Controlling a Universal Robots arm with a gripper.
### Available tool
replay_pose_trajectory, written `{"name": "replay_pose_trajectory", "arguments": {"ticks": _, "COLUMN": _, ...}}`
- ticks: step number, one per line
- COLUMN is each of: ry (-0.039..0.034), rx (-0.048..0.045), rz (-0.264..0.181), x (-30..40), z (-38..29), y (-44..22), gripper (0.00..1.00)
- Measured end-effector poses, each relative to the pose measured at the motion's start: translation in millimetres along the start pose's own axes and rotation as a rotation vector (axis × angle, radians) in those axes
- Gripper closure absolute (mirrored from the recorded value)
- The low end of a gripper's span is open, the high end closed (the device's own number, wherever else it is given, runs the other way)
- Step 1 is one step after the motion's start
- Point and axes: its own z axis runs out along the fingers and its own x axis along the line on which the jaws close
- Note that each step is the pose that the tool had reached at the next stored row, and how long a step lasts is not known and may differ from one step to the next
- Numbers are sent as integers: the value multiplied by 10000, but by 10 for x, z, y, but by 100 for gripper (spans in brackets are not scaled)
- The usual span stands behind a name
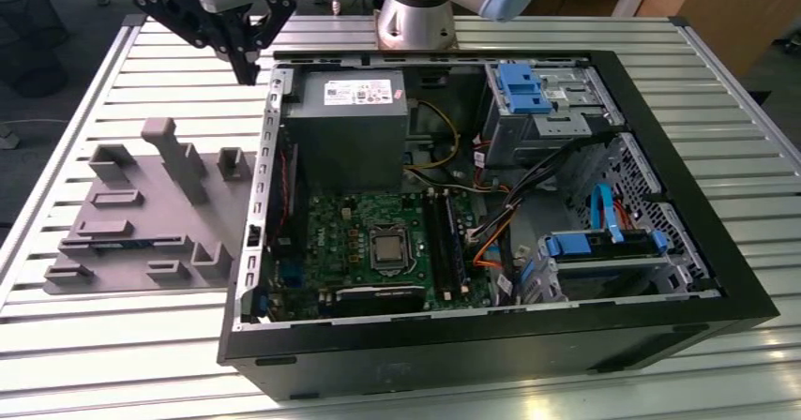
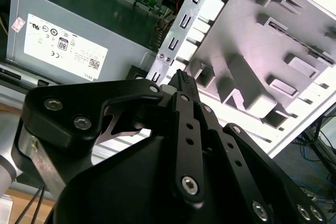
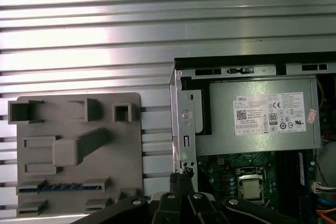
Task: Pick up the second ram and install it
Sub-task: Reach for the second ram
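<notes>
The gripper (image 1: 247, 68) hung by the computer case (image 1: 501, 350) corner, jaws pressed together, pinching nothing. The second ram (image 3: 58, 187) lay slotted in the grey holder (image 3: 128, 145) beside the case, well apart from the gripper. The power supply (image 1: 344, 129) bore a white printed label (image 1: 356, 92).

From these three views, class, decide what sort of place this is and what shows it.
Probably a robotics lab bench for computer assembly: an open computer case lies on a slatted metal table, a grey moulded holder sits beside it, and a robot gripper hangs above.
</notes>
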Motion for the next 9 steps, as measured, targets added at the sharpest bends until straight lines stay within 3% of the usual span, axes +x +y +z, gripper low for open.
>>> {"name": "replay_pose_trajectory", "arguments": {"ticks": 9, "ry": 0, "rx": 1, "rz": 0, "x": 48, "z": 8, "y": -4, "gripper": 89}}
